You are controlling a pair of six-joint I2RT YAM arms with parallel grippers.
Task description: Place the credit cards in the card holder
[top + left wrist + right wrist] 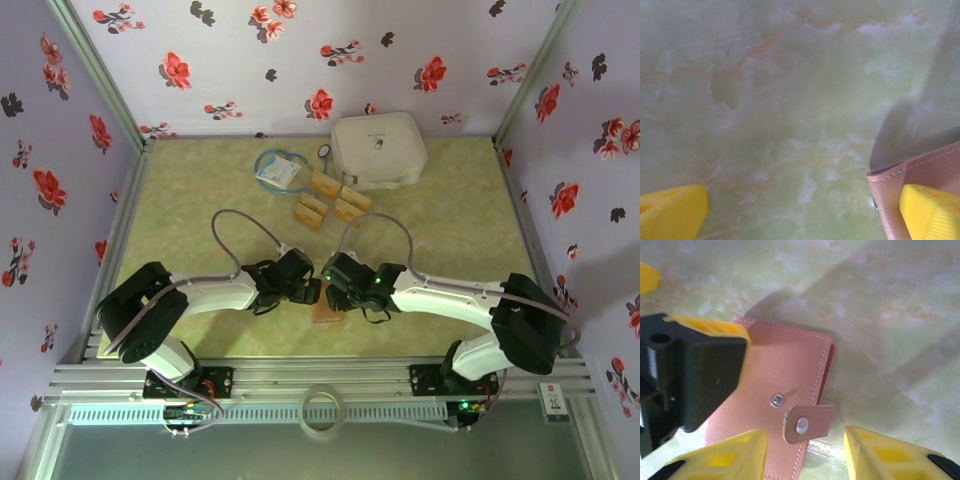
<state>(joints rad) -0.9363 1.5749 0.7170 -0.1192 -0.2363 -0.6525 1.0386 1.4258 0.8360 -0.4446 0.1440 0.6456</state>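
The card holder is a pink wallet lying closed on the table, with its snap strap undone and resting beside the stud. My right gripper hovers just over it, open, with the strap lying between its yellow fingers. My left gripper is wide open; one fingertip rests on the holder's corner, and that finger is also seen on the holder's left part. In the top view both grippers meet over the holder. Several golden-tan credit cards lie further back.
A large white rounded case stands at the back, right of a blue-white packet with a looped cord. A tape roll sits on the rail below the table's near edge. Flowered walls close the table's sides.
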